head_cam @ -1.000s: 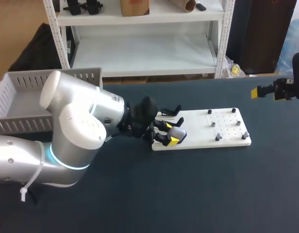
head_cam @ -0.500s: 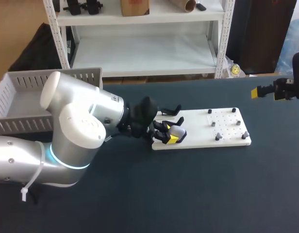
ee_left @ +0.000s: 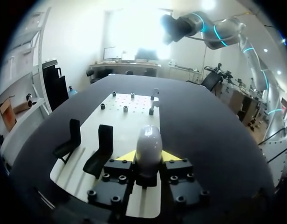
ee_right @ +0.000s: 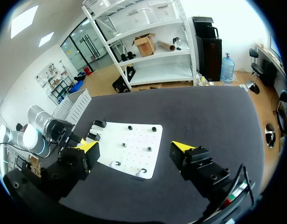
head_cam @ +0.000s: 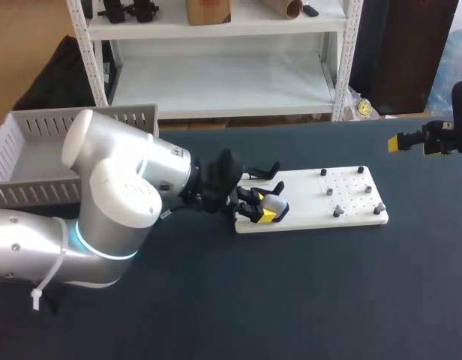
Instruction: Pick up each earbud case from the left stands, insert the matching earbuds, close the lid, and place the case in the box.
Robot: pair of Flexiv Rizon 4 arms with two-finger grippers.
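Note:
A grey-white earbud case (ee_left: 148, 148) sits upright between the yellow tips of my left gripper (ee_left: 148, 157), which is shut on it from both sides. In the head view the earbud case (head_cam: 274, 202) is at the left end of the white board (head_cam: 349, 194), with the left gripper (head_cam: 264, 209) around it. Beside the case stand two empty black stands (ee_left: 103, 148). Small white earbud pieces (ee_left: 154, 96) rest on pegs at the board's far end. My right gripper (head_cam: 411, 141) hangs open above the table's far right, holding nothing; in its own view the right gripper (ee_right: 134, 147) faces the board (ee_right: 132, 154).
A grey slotted box (head_cam: 37, 147) stands at the table's back left, behind my left arm. Dark tabletop (head_cam: 306, 292) lies open in front of the board. Several short pegs (head_cam: 329, 191) stick up from the board's right half.
My left gripper's fingers have drawn together onto the earbud case. The right arm has not moved.

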